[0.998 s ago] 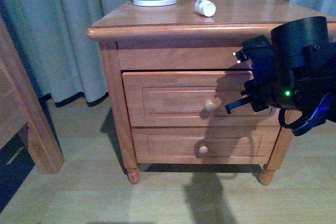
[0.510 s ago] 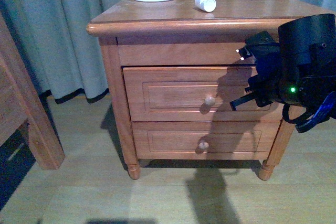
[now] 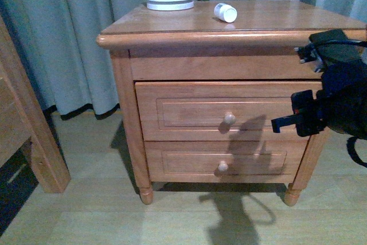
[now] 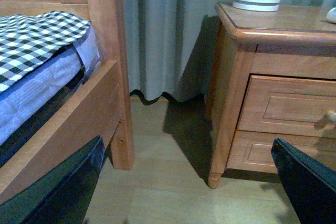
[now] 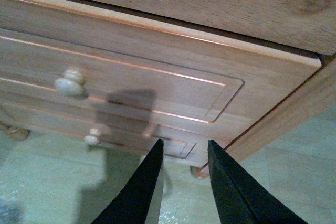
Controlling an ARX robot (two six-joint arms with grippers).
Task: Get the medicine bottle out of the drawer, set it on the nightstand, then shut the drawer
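The medicine bottle point(image 3: 225, 12) lies on its side on the nightstand point(image 3: 172, 27), upper centre of the front view; the drawer point(image 3: 189, 113) looks nearly flush; right gripper point(image 5: 184, 182) empty, jaws narrowly apart; left gripper point(image 4: 184, 182) jaws spread wide. Risk: a jolt could roll the bottle off.

A bedroom: bed point(image 4: 42, 72), curtains point(image 3: 63, 32) and wooden nightstand point(image 3: 172, 32).

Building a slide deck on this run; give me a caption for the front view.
Medicine bottle lies on the nightstand, drawer closed, right gripper beside its front.
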